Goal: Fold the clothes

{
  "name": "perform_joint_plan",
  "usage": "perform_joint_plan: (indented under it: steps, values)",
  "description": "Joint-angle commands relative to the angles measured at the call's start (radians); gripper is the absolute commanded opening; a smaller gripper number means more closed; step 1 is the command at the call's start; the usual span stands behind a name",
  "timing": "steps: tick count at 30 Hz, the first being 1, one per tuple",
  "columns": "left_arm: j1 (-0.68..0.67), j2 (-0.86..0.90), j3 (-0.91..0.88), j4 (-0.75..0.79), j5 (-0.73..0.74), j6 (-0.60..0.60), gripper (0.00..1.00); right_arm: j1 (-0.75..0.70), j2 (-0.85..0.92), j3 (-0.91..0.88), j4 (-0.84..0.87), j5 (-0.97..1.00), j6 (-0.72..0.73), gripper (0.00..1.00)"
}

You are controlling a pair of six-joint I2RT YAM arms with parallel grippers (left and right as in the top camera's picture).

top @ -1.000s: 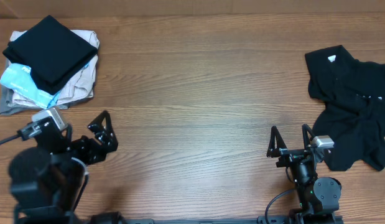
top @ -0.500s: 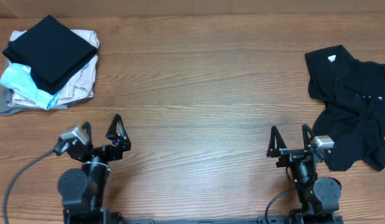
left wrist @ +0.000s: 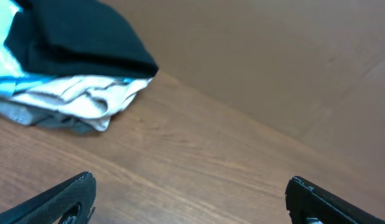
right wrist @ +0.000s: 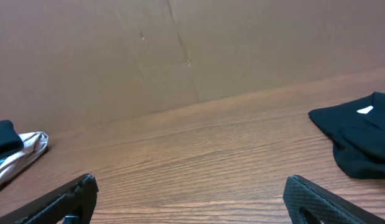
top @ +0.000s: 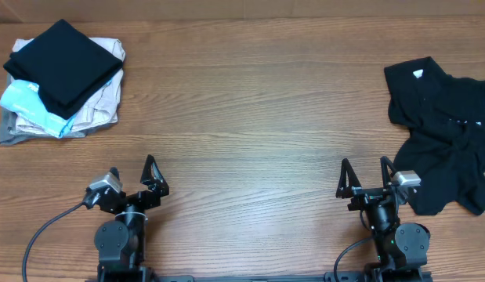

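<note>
In the overhead view, a crumpled black shirt is seen lying spread on the wooden table at its far right side, with a small white label showing near its upper edge. A folded black shirt is placed on top of a stack of light clothes in the far left corner. The left gripper is held near the front edge, left of centre, with its jaws spread wide and nothing between them. The right gripper is likewise spread wide and empty, just beside the lower left edge of the crumpled black shirt.

In the left wrist view, the two fingertips are seen far apart above bare wood. The folded black shirt and the stack of light clothes are seen ahead to the left, well apart from the fingers.

In the right wrist view, the fingertips are again set wide over bare wood. The crumpled black shirt is seen ahead to the right, and a plain brown wall is seen behind the table.
</note>
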Motion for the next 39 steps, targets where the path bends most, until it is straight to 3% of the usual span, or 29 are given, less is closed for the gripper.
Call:
perform_joint_plan:
  steps: [1, 4, 10, 13, 39]
  values:
    - [-0.007, -0.037, -0.031, -0.02, -0.053, 0.002, 1.0, 0.008, -0.006, -0.011, 0.006, 0.008, -0.006, 1.0]
    - [-0.007, -0.053, -0.031, -0.039, -0.069, 0.066, 1.0, 0.008, -0.006, -0.011, 0.006, 0.008, -0.006, 1.0]
    - [-0.007, -0.119, -0.031, -0.087, -0.01, 0.38, 1.0, 0.008, -0.006, -0.011, 0.006, 0.008, -0.006, 1.0]
    - [-0.007, -0.143, -0.031, -0.089, -0.009, 0.442, 1.0, 0.008, -0.006, -0.011, 0.006, 0.008, -0.006, 1.0]
    - [-0.007, -0.159, -0.031, -0.089, -0.003, 0.451, 1.0, 0.008, -0.006, -0.011, 0.006, 0.008, -0.006, 1.0]
